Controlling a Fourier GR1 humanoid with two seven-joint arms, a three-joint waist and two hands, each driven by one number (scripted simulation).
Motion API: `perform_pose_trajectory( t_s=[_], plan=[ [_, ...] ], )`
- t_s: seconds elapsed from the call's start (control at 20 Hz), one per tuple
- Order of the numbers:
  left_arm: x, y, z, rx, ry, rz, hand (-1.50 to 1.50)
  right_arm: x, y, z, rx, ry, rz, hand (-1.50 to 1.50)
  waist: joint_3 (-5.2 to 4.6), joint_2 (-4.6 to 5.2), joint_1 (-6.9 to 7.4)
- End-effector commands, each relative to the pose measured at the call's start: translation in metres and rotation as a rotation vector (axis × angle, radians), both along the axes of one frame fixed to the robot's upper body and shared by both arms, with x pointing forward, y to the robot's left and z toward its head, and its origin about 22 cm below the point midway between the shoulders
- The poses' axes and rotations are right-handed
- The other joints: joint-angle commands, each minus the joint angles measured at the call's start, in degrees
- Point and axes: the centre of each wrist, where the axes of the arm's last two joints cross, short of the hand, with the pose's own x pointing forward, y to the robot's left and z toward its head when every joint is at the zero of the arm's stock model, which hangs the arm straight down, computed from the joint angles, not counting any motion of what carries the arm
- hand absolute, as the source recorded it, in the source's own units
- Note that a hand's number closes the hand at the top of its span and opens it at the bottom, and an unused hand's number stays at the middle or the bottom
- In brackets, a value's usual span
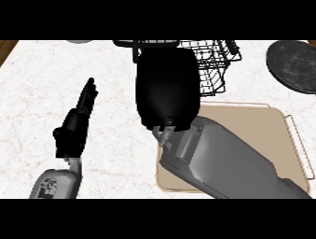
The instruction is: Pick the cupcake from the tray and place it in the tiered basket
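My right hand (pixel 166 88) is raised high over the counter, its back toward me, right in front of the black wire tiered basket (pixel 216 59) at the back. It covers the basket's left part. No cupcake shows anywhere; whatever lies under the hand is hidden. The beige tray (pixel 257 122) sits at the lower right, and the part of it not covered by my right forearm is bare. At the left, my left hand (pixel 78 122) rests open above the counter, fingers straight and pointing away.
A dark round frying pan (pixel 299 65) lies at the back right, its handle running toward the right edge. A pale rounded object (pixel 79 41) peeks in at the back left. The white marble counter (pixel 30 102) ends at its left edge.
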Motion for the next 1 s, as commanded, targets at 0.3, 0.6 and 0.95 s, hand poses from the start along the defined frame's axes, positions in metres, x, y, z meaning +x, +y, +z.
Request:
perform_pose_trajectory(
  t_s=[0.3,0.6,0.95],
  plan=[
    [0.001,0.01,0.006,0.002,-0.011,0.007,0.0,0.013,0.004,0.076,0.261,0.032,-0.164,1.5,0.08,0.35,-0.34],
    [0.0,-0.008,-0.004,0.003,-0.011,0.01,0.0,0.039,0.027,0.095,0.232,0.014,-0.184,1.5,0.05,0.69,-0.42],
    [-0.003,-0.009,0.0,-0.003,-0.006,-0.005,0.0,0.089,0.008,0.086,0.166,-0.024,-0.248,1.5,0.1,0.86,-0.84]
  ],
)
